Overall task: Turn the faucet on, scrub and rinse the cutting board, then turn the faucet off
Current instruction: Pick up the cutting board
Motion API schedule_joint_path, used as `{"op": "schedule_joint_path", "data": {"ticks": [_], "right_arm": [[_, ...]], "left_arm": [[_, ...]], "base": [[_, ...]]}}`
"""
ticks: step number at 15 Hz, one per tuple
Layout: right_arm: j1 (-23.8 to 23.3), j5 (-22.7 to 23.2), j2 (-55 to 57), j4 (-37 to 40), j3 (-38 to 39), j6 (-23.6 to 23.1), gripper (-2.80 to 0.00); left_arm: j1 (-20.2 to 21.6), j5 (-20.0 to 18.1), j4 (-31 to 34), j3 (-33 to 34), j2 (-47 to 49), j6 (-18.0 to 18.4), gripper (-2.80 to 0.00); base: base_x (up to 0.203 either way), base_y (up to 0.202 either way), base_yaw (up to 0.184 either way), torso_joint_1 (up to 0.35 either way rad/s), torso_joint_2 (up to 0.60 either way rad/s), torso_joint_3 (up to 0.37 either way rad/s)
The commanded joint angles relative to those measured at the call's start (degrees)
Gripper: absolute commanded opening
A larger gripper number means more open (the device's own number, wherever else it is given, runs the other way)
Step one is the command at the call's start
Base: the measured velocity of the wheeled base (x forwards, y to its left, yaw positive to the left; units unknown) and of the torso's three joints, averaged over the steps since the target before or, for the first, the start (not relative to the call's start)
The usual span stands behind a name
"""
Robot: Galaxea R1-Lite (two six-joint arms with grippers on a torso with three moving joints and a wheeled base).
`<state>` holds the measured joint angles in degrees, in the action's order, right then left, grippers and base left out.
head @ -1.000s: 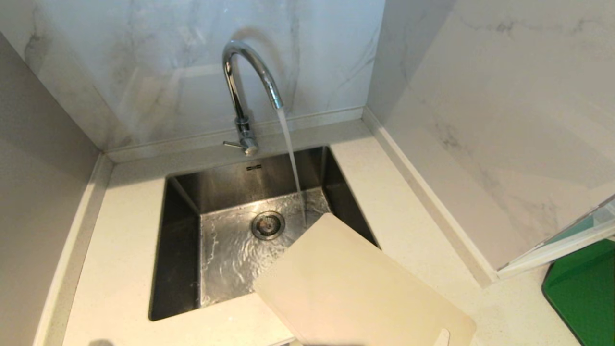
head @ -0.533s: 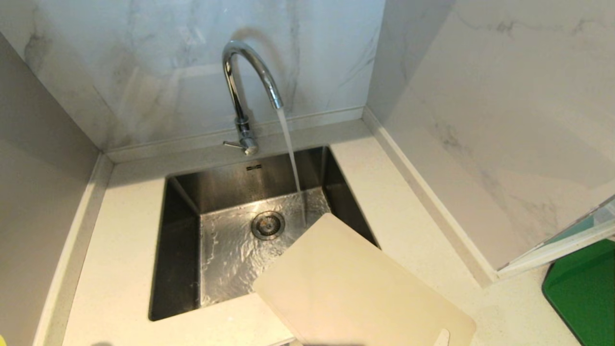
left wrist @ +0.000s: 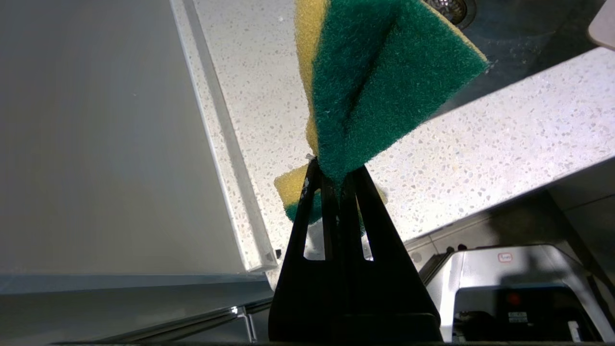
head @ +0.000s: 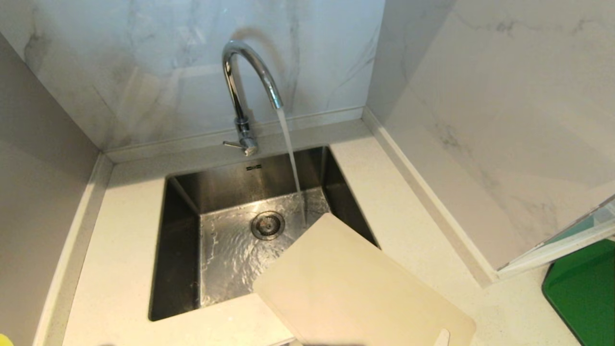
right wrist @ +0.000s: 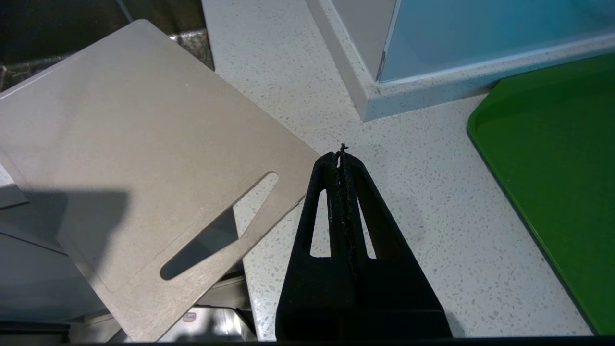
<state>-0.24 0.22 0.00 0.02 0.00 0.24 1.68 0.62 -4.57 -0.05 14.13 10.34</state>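
The chrome faucet [head: 247, 81] stands behind the steel sink [head: 180, 240] and water runs from its spout into the basin. The cream cutting board [head: 355, 288] lies tilted over the sink's front right corner and the counter; the right wrist view shows the cutting board [right wrist: 129, 158] with its slot handle. My left gripper [left wrist: 336, 175] is shut on a yellow and green sponge [left wrist: 379, 81], held above the counter left of the sink. A yellow speck of the sponge [head: 4, 340] peeks in at the head view's lower left corner. My right gripper [right wrist: 342, 154] is shut and empty beside the board's handle end.
A dark green flat board [head: 584, 293] lies on the counter at the right, past a marble wall corner [head: 495, 276]. Marble walls close in behind and to the right of the sink. The counter's front edge [left wrist: 504, 197] runs under the left gripper.
A yellow bit of the sponge has come into the head view's bottom left corner. Water keeps running; faucet and cutting board have not moved.
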Motion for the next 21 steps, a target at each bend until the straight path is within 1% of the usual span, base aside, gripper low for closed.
{"op": "schedule_joint_path", "data": {"ticks": [1,5,7,8,9,12,14,16,18,21], "right_arm": [[-0.02,0.04,0.0,-0.02,0.09,0.02,-2.8],[-0.02,0.04,0.0,-0.02,0.09,0.02,-2.8],[-0.1,0.04,0.0,-0.02,0.09,0.02,-2.8],[-0.02,0.1,0.0,-0.02,0.09,0.02,-2.8],[-0.02,0.04,0.0,-0.02,0.09,0.02,-2.8],[-0.02,0.04,0.0,-0.02,0.09,0.02,-2.8],[-0.02,0.04,0.0,-0.02,0.09,0.02,-2.8],[-0.02,0.04,0.0,-0.02,0.09,0.02,-2.8],[-0.02,0.04,0.0,-0.02,0.09,0.02,-2.8],[-0.02,0.04,0.0,-0.02,0.09,0.02,-2.8]], "left_arm": [[-0.3,-0.08,0.16,0.22,-3.35,-0.26,-2.8],[-1.18,-0.45,0.32,0.22,-12.99,-0.05,-2.8],[-1.51,-1.73,1.04,0.31,-14.22,-0.32,-2.8],[-1.54,-2.31,3.78,0.31,-14.22,-0.32,-2.8],[-1.58,-2.5,5.12,0.31,-14.22,-0.74,-2.8],[-1.68,-2.37,4.58,0.31,-14.22,-3.71,-2.8],[-1.68,-2.2,4.41,0.31,-14.24,-6.93,-2.8],[-1.74,-1.84,4.39,0.31,-14.26,-7.71,-2.8],[-1.77,-0.64,4.39,0.31,-14.31,-10.68,-2.8],[-1.75,-0.53,4.39,0.22,-14.31,-10.69,-2.8]], "base": [[0.0,0.0,0.0,0.0,0.0,0.0],[0.0,0.0,0.0,0.0,0.0,0.0],[0.0,0.0,0.0,0.0,0.0,0.0],[0.0,0.0,0.0,0.0,0.0,0.0],[0.0,0.0,0.0,0.0,0.0,0.0],[0.0,0.0,0.0,0.0,0.0,0.0],[0.0,0.0,0.0,0.0,0.0,0.0],[0.0,0.0,0.0,0.0,0.0,0.0],[0.0,0.0,0.0,0.0,0.0,0.0],[0.0,0.0,0.0,0.0,0.0,0.0]]}}
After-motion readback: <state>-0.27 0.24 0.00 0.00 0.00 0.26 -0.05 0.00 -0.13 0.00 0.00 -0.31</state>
